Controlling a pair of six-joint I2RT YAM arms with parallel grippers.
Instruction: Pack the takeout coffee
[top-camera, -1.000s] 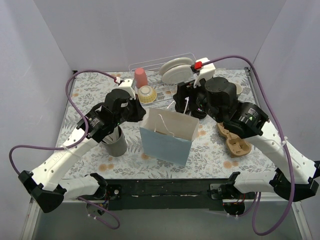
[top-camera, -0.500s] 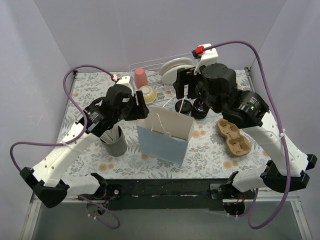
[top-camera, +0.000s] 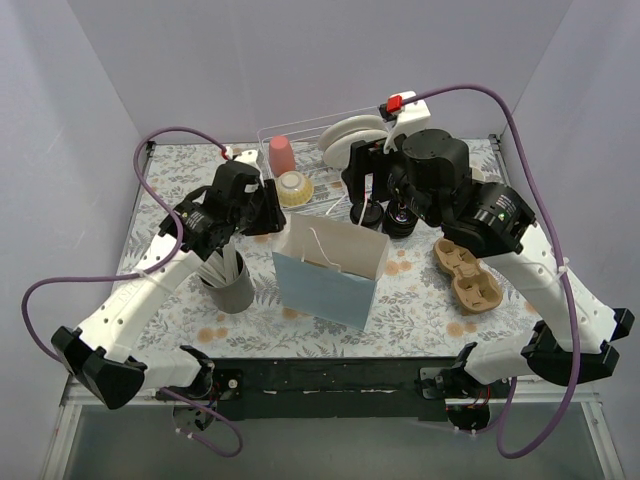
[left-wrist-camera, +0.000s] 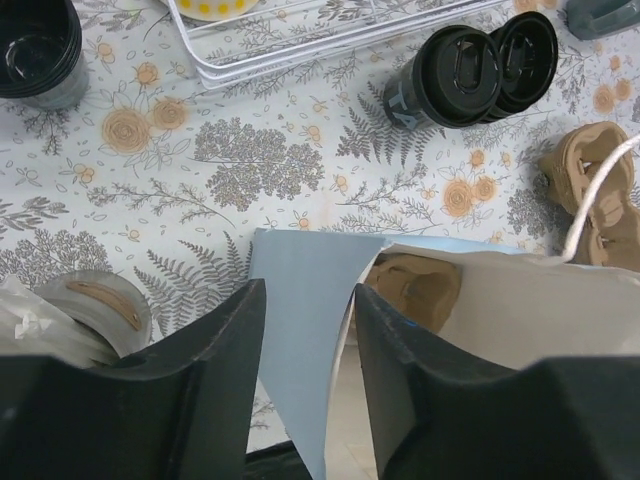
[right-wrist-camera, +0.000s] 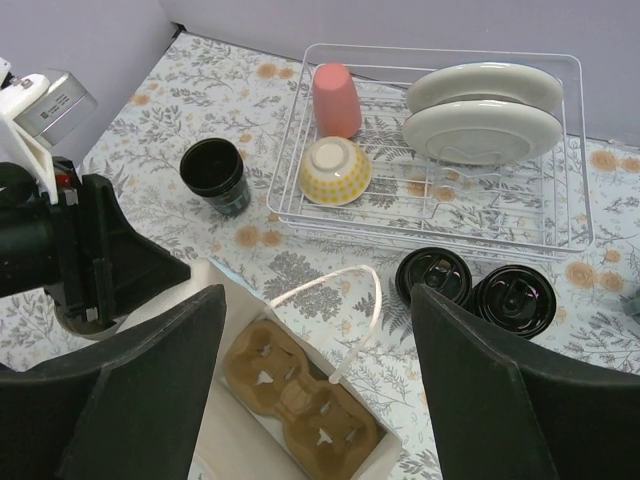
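Two takeout coffee cups, black with black lids, stand side by side behind the bag (top-camera: 365, 213) (top-camera: 401, 221); they also show in the left wrist view (left-wrist-camera: 455, 88) (left-wrist-camera: 525, 58) and the right wrist view (right-wrist-camera: 433, 275) (right-wrist-camera: 515, 298). The blue paper bag (top-camera: 325, 285) stands open mid-table with a brown cup carrier (right-wrist-camera: 300, 402) on its floor. My left gripper (top-camera: 273, 215) (left-wrist-camera: 308, 295) is open, its fingers straddling the bag's left wall without pinching it. My right gripper (top-camera: 368, 193) (right-wrist-camera: 318, 300) hangs wide open above the bag's back rim, holding nothing.
A second cup carrier (top-camera: 468, 275) lies right of the bag. A grey utensil cup (top-camera: 232, 288) stands left of it. The wire dish rack (top-camera: 300, 135) at the back holds a pink cup (right-wrist-camera: 335, 98), a yellow bowl (right-wrist-camera: 335, 168) and plates (right-wrist-camera: 480, 110). Stacked lidless black cups (right-wrist-camera: 213, 175) stand left of the rack.
My left gripper has opened from shut and drawn back slightly at the bag's left rim. My right gripper rose slightly. The bag shifted slightly left.
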